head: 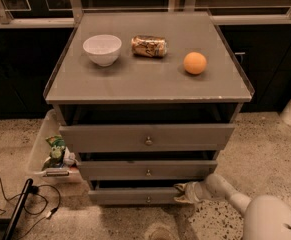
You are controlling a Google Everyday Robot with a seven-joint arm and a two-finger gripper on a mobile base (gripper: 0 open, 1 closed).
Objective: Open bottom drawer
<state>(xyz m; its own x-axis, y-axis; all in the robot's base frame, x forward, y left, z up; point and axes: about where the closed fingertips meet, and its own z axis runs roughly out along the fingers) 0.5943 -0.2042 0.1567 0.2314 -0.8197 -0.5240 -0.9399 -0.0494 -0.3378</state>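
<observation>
Grey cabinet (150, 86), three drawers, seen from above and in front.

Bottom drawer (127, 196): lowest, slim front, just above the floor. Small knob (148, 200) at centre. Dark gap shows along its top edge, under the middle drawer (147, 170). Front sits a little proud of the carcass.

Gripper (185, 193): low, at the right end of the bottom drawer's front, touching or just beside it. It is slightly open; cannot tell whether it has hold of the panel. Knob well apart from it, to its left. Arm (225, 190) runs in from lower right, pale, angled down toward the drawer.

Top drawer (145, 136): taller front, dark gap above it too.

On the cabinet top: white bowl (102, 49) left, can (149, 46) lying on its side in the middle, orange (195, 63) right. All apart from each other.

Left of the cabinet: pale bin (39, 151) on the floor, green item inside. Black cable (0, 194) nearby.
</observation>
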